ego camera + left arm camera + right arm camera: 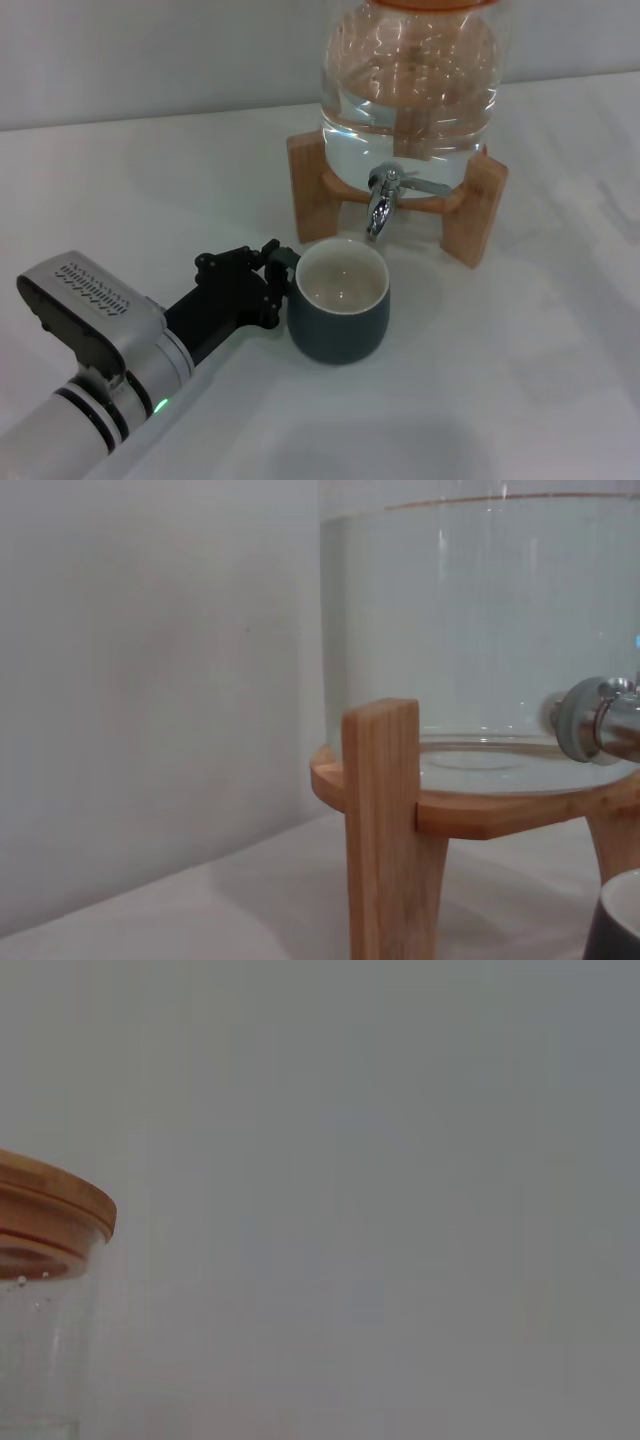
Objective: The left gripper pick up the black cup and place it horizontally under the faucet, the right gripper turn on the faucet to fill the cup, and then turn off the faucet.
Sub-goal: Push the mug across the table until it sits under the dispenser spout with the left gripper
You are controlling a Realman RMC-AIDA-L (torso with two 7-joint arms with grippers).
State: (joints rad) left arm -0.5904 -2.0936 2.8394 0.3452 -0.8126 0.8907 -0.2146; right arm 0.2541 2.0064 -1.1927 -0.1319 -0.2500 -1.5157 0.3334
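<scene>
Where it stands: white table [520,400], everything gathered toward its far middle.
Water jar [410,90]: clear, filled with water, on a wooden stand [470,215] at 12 o'clock from the cup; wooden lid [45,1215] shows in the right wrist view.
Left gripper [275,275]: arm enters from 7 o'clock; black fingers sit at the cup's 9 o'clock side, apparently closed on its handle (the handle itself is hidden).
Black cup [338,300]: upright on the table, cream inside, rim directly below the spout.
Faucet [385,200]: chrome, at the jar's base, lever pointing toward 3 o'clock.
Right gripper: out of view.
</scene>
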